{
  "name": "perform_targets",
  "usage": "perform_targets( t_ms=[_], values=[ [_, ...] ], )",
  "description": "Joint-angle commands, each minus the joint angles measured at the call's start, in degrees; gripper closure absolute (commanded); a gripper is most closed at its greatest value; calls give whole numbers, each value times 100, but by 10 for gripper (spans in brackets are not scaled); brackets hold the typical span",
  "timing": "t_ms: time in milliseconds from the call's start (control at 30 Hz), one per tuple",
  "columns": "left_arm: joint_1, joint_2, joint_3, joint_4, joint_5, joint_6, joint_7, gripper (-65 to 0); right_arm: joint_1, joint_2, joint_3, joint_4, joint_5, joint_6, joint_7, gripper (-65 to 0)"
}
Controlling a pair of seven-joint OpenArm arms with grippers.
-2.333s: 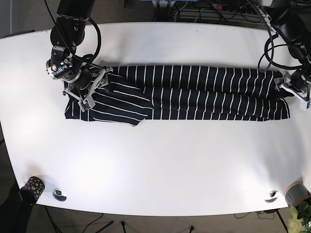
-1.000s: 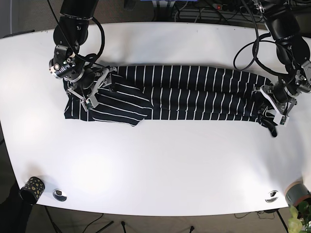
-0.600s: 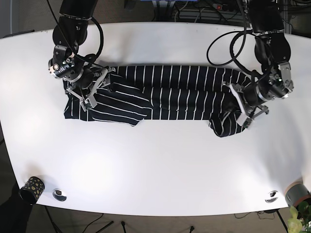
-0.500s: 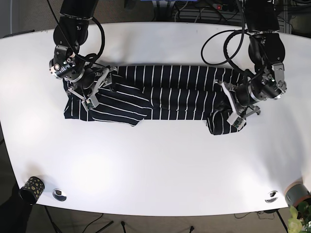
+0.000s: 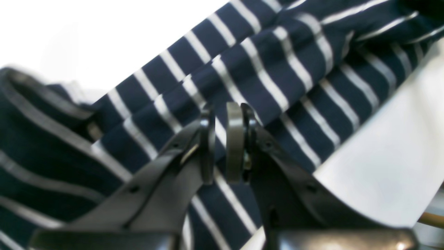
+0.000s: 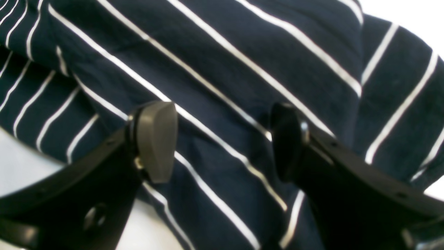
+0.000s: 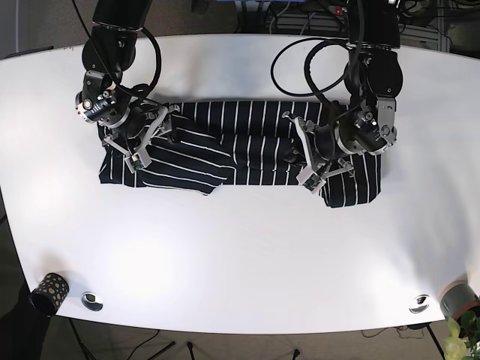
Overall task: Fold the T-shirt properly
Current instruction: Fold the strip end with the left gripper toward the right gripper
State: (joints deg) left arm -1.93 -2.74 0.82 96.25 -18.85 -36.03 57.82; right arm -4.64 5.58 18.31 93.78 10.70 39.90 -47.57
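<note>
**Soft striped shirt, mid-fold, both claws above it**

While the left claw (image 5: 222, 146) stands nearly closed, whether cloth is pinched between its tips I cannot tell. The T-shirt (image 7: 255, 142) lies on the white table (image 7: 240, 255), bunched beneath and beside that claw. The right claw (image 6: 222, 142) stands wide, cloth spread below its fingers. Judgement: light, limp, drapes and slides; grip a hem or folded edge, not loose middle.
</note>
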Motion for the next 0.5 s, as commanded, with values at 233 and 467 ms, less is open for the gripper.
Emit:
perform_targets(
  t_ms=[233, 467],
  values=[
    [-207, -214, -236, 384, 131, 891, -55, -367, 91, 53, 2, 112, 86, 10, 129, -400],
    [-470, -425, 327, 340, 1239, 1858, -55, -439, 91, 44, -6, 104, 86, 10, 129, -400]
  ],
)
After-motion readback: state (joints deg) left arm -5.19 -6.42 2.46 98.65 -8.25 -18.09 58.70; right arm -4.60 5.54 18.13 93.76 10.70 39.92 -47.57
